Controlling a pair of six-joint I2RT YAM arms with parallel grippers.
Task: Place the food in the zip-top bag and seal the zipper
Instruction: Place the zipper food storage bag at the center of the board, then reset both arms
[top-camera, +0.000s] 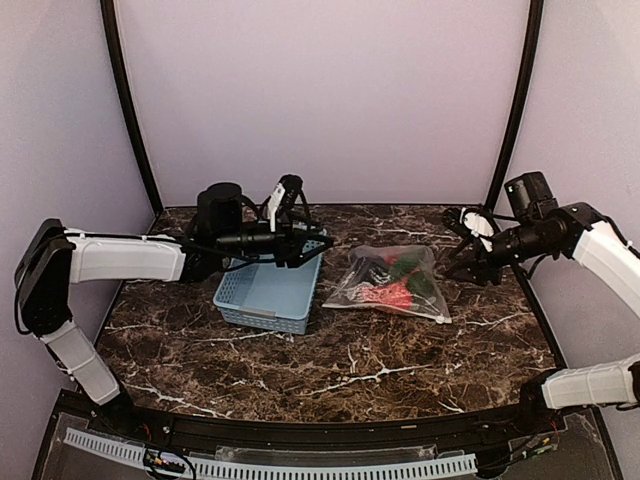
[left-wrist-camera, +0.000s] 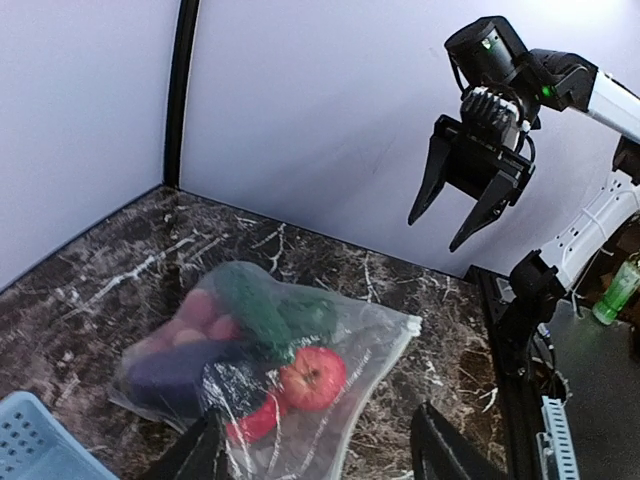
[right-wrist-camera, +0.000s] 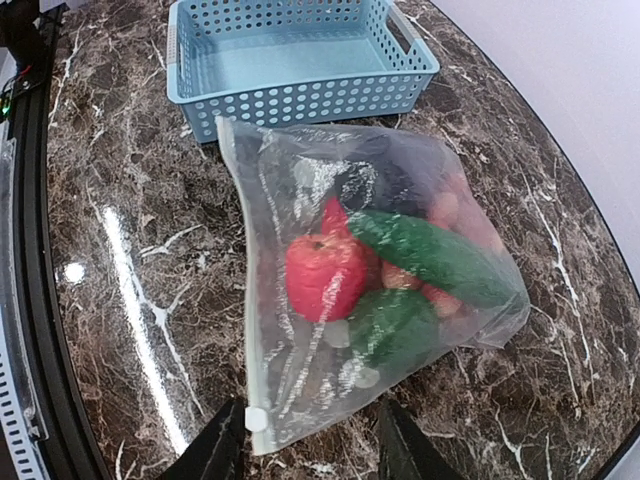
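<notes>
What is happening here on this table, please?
Two robot arms are bagging toy food. The food lies inside the zip-top bag, flat on the table beside the blue basket. The left end effector and right end effector hang open, holding nothing. The slider sits at one end of the zipper.

The food (right-wrist-camera: 400, 270) lies in the zip-top bag (right-wrist-camera: 262, 250) on the table (top-camera: 350, 370). The basket (top-camera: 262, 312) stands just left, beneath my left gripper (top-camera: 318, 245).
</notes>
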